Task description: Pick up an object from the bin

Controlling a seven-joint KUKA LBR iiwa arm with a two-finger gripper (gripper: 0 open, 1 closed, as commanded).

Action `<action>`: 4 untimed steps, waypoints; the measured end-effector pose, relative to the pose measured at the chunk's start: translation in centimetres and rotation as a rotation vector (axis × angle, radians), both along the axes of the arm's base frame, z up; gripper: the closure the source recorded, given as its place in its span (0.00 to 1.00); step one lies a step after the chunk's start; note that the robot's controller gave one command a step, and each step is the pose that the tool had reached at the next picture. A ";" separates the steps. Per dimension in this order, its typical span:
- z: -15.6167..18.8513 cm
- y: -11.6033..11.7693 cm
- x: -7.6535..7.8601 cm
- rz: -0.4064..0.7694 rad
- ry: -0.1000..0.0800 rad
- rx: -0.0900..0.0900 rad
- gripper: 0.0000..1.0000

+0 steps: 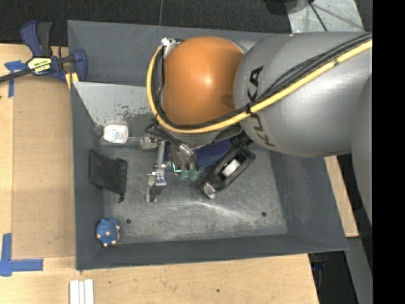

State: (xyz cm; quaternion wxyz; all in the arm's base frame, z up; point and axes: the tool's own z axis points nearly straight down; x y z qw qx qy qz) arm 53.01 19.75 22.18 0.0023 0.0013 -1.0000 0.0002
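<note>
Grey metal bin (190, 223), viewed from above, with the arm (304, 100) reaching in from 3 o'clock under its orange cover (199, 78). You see the hand (166, 170) low over the bin's middle, above bare floor; whether it is wide or narrow you cannot tell. Nearest to it, just at its 3 o'clock side, lies a small green thing (190, 175). A black-and-white oblong object (226, 168) lies tilted just beyond that, and a dark blue thing (218, 149) sits partly under the arm. Well apart from the hand you find a black flat piece (107, 171) at 9 o'clock, a small white item (116, 133) at 10 o'clock and a blue ball (107, 231) at 7 o'clock.
</note>
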 end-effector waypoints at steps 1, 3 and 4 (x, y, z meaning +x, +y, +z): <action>-15.1 4.9 3.3 -0.085 -0.008 0.004 0.00; -12.2 4.6 0.3 -0.509 -0.002 -0.003 0.00; -14.8 4.4 0.3 -0.721 -0.005 0.001 0.00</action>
